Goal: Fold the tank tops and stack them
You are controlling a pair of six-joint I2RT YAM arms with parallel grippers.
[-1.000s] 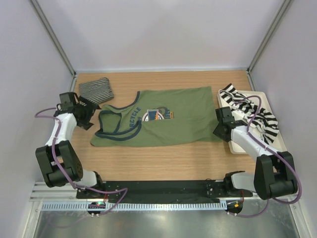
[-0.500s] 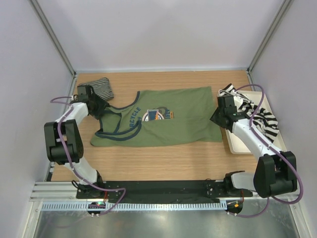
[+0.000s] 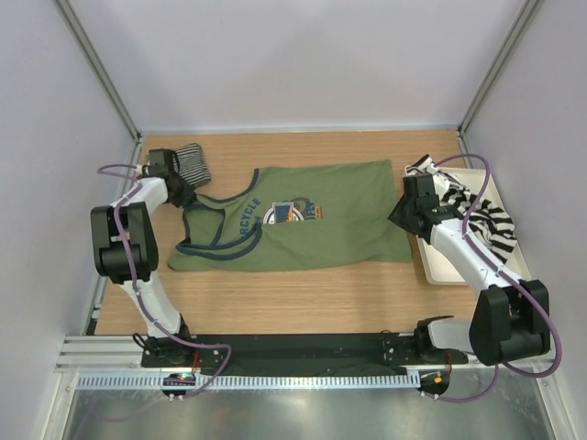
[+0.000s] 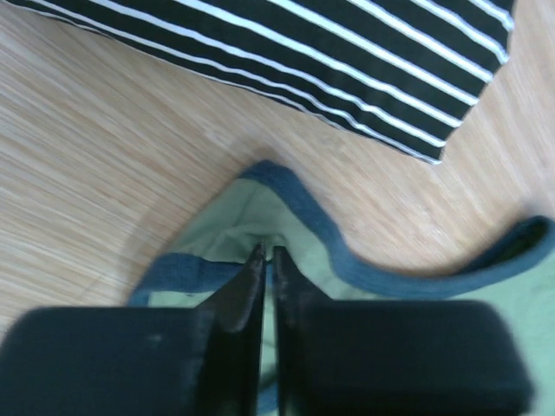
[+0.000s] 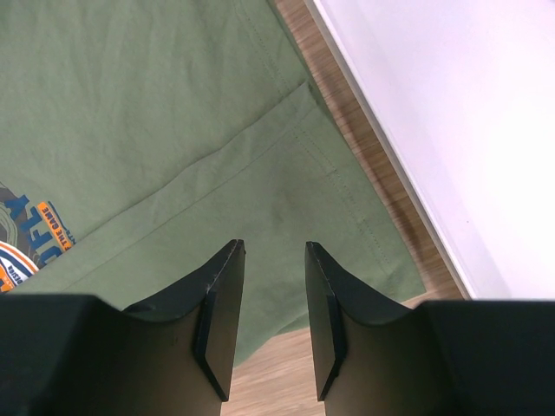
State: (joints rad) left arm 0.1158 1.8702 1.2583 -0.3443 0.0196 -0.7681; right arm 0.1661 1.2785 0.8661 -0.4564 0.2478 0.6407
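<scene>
Top view: olive green tank top (image 3: 303, 220) spread flat mid-table (image 3: 275, 302), straps to the left, hem to the right. Pinstriped tank top (image 3: 188, 160) folded at far left, just beyond the straps. Broad-striped tank top (image 3: 468, 206) heaped on cream tray (image 3: 440, 270) at the right edge. Left gripper (image 3: 189, 199) at the upper strap, right gripper (image 3: 395, 220) over the hem's right edge beside the tray. Left wrist view: left gripper jaws pinched almost together, only a thin slit between them, tips nipping the green cloth inside the blue-trimmed strap loop; pinstriped top lies across the top of the frame, apart from the strap, bare wood between. Right wrist view: right gripper jaws stand apart, nothing between them, above the green hem corner; tray rim just to the right.
</scene>
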